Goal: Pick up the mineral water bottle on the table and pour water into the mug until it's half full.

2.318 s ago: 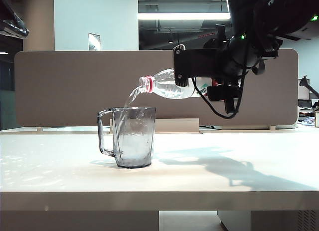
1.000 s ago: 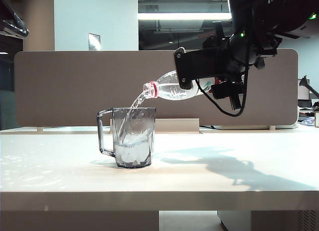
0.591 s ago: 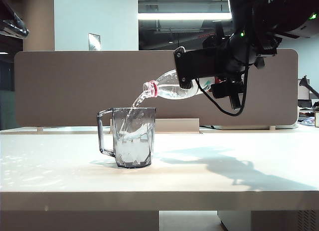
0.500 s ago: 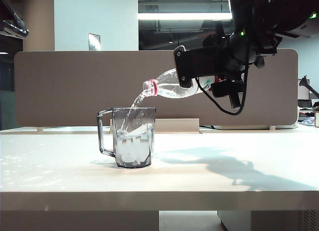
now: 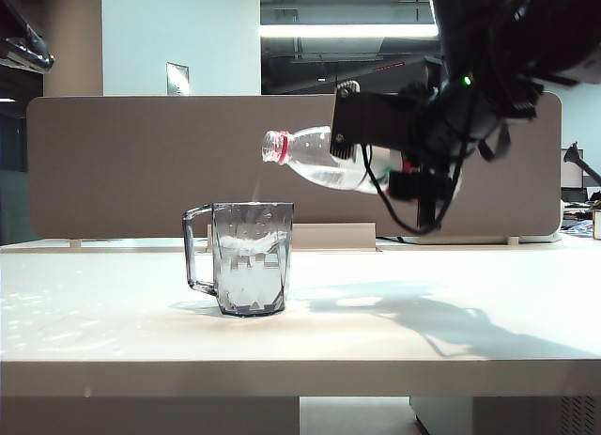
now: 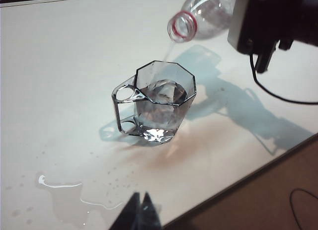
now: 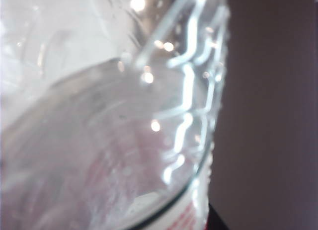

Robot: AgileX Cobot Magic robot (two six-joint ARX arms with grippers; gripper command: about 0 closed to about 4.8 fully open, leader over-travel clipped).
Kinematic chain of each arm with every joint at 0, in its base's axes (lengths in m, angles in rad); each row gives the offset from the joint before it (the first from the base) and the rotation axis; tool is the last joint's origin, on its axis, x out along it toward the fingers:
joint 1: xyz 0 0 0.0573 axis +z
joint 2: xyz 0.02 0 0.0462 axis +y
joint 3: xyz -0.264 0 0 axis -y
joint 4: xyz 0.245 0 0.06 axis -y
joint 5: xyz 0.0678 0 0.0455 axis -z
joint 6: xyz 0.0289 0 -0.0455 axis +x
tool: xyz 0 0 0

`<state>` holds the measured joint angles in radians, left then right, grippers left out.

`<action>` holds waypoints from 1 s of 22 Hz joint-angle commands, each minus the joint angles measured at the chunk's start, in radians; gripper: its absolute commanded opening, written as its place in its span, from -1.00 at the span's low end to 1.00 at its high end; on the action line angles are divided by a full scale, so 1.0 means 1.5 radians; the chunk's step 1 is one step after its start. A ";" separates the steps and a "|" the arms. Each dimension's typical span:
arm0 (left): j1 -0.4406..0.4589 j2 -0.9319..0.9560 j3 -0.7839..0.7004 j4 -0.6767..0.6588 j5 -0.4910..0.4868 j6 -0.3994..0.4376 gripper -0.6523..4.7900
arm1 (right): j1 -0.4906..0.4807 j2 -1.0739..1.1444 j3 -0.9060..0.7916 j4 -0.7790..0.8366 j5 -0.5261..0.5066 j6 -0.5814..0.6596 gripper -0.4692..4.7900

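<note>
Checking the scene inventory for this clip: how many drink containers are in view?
2. The mineral water bottle is held in the right gripper above the table, its mouth over the mug, which stands on the table. None seems hidden.

- The right gripper (image 5: 362, 134) hangs high at the right of the exterior view, reaching sideways toward the middle, its jaws clamped around the mineral water bottle (image 5: 324, 161).
- The left gripper (image 6: 140, 215) shows only its fingertips, close together.

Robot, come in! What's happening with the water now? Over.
Right gripper shut on mineral water bottle, neck tipped up. Mug over half full. Left gripper shut, idle.
</note>
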<state>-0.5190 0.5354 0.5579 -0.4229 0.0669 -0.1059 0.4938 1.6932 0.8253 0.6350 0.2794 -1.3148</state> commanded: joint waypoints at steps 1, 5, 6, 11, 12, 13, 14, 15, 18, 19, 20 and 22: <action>0.000 -0.001 0.002 0.008 0.000 0.000 -0.78 | 0.000 -0.006 -0.025 0.014 -0.024 0.151 0.18; 0.000 -0.001 0.002 0.008 0.000 0.000 -0.78 | 0.000 -0.006 -0.060 0.083 -0.067 0.418 0.18; 0.000 -0.001 0.002 0.008 0.000 0.000 -0.78 | 0.000 -0.006 -0.066 0.105 -0.077 0.494 0.18; 0.000 -0.001 0.002 0.009 0.000 0.000 -0.78 | 0.003 0.003 -0.069 0.144 -0.143 0.791 0.18; 0.000 -0.001 0.002 0.009 0.000 0.000 -0.78 | 0.003 0.008 -0.070 0.151 -0.149 0.804 0.18; 0.000 -0.001 0.002 0.007 0.000 0.000 -0.78 | 0.003 0.021 -0.070 0.169 -0.159 0.831 0.18; 0.000 -0.001 0.002 0.008 0.000 0.000 -0.78 | 0.003 0.029 -0.070 0.179 -0.162 0.839 0.18; 0.000 -0.001 0.002 0.008 0.000 0.000 -0.78 | 0.003 0.039 -0.070 0.194 -0.172 0.850 0.18; 0.000 -0.001 0.002 0.008 0.000 0.000 -0.78 | 0.003 0.079 -0.072 0.245 -0.189 0.890 0.18; 0.000 -0.001 0.002 0.008 0.000 0.000 -0.78 | 0.003 0.087 -0.072 0.255 -0.189 0.897 0.18; 0.000 -0.001 0.002 0.008 0.000 0.000 -0.78 | 0.003 0.098 -0.073 0.268 -0.189 0.901 0.18; 0.000 -0.001 0.002 0.008 0.000 0.000 -0.78 | 0.003 0.113 -0.078 0.285 -0.192 0.917 0.18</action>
<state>-0.5190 0.5365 0.5579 -0.4229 0.0669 -0.1059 0.4965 1.8591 0.7120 1.0130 -0.0013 0.0383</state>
